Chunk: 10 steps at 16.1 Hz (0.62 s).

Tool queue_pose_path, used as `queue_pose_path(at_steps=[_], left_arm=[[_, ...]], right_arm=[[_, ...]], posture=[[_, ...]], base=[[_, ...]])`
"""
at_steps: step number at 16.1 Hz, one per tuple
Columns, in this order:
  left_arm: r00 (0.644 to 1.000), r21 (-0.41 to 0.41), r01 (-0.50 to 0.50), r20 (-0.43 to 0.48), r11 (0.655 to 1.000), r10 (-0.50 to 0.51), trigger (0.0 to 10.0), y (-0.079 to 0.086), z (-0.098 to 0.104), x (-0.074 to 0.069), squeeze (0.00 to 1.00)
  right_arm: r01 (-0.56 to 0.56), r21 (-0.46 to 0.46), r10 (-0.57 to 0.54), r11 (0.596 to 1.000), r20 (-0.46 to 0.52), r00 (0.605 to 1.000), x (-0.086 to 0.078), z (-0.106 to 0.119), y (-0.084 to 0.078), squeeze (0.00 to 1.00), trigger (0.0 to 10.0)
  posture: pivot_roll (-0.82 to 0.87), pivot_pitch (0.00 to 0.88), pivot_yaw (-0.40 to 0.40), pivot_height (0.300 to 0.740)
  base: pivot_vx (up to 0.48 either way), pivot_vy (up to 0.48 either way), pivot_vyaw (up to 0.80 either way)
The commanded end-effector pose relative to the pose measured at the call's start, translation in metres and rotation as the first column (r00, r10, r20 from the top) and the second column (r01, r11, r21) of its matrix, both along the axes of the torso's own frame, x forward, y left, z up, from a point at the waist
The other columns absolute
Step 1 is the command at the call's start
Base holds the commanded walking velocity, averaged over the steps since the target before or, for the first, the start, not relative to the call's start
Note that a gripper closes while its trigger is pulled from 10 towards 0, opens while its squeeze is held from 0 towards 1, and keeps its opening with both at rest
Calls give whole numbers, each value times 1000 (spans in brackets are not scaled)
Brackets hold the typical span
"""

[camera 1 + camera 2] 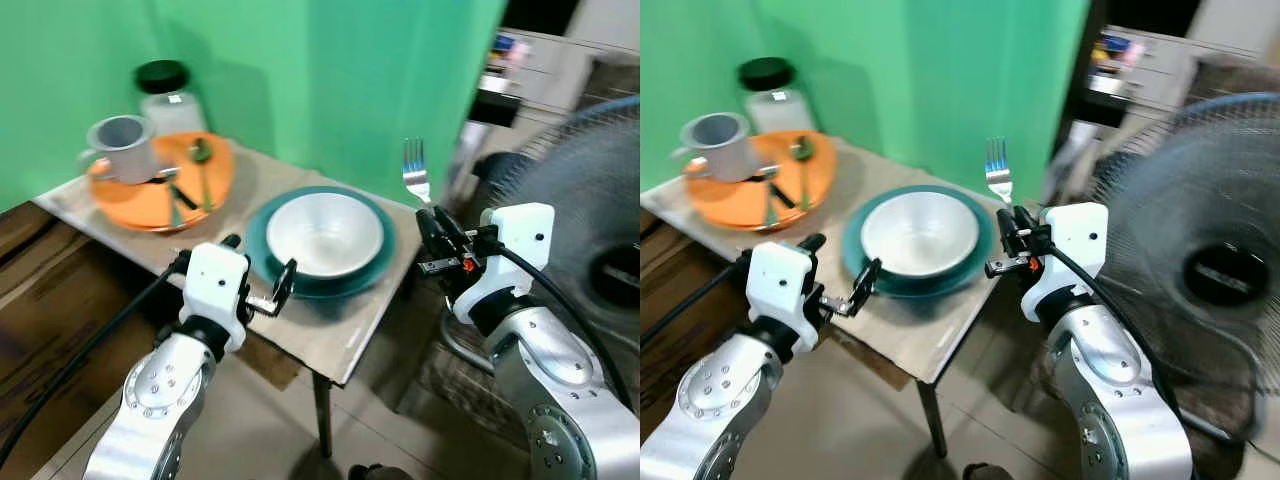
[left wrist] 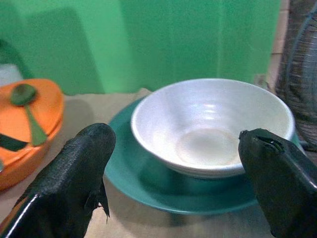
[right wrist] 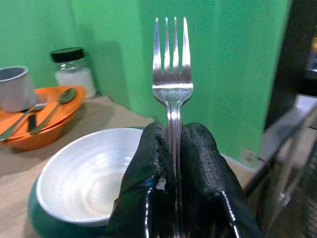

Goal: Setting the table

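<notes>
Beside the white bowl [image 1: 325,233], the right gripper [image 1: 432,228] pinches a fork [image 1: 415,172] upright, left gripper [image 1: 260,272] wide apart; laying it on the tabletop [image 1: 330,335] comes next.

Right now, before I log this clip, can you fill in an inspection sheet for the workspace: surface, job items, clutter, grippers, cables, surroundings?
Surface: small light table against a green wall.
Job's things: white bowl sits on a teal plate; fork held upright, tines up, beside the table's right edge.
Clutter: orange tray at the far left carries a grey mug, a green spoon and other cutlery; black-lidded jar behind it.
Grippers: left gripper open, facing the bowl at the near table edge; right gripper shut on the fork's handle.
Cables: black cable trails from the left wrist, another along the right arm.
Surroundings: standing fan at the right; blurred shelving behind.
</notes>
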<state>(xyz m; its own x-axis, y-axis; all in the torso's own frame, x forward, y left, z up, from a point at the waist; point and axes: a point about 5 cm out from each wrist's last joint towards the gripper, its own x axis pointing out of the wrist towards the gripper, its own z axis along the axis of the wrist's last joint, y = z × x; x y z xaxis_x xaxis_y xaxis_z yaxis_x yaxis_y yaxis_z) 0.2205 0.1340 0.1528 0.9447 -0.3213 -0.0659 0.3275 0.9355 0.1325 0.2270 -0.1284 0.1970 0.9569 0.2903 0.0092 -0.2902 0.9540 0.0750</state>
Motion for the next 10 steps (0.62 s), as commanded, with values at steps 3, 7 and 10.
queue_pose_path(at_steps=[3, 7, 10], left_arm=[[999, 4, -35, 35, 999, 35, 10000, 6, 8, 1, 0], [998, -15, -49, 49, 999, 50, 10000, 6, 13, 1, 0], [994, -31, -93, 48, 995, 94, 10000, 9, 13, 2, 0]], right_arm=[[0, 15, 0, 1000, -11, 1000, 2, -5, 1, 0, 10000], [-12, 5, 12, 1000, -3, 1000, 2, -4, 6, 0, 10000], [-30, -22, 30, 999, 1, 1000, 5, -6, 8, 0, 10000]], posture=[[39, 0, 31, 740], [49, 0, 17, 740], [69, 0, -3, 740]], base=[[0, 0, -800], [0, 0, -800], [0, 0, -800]])
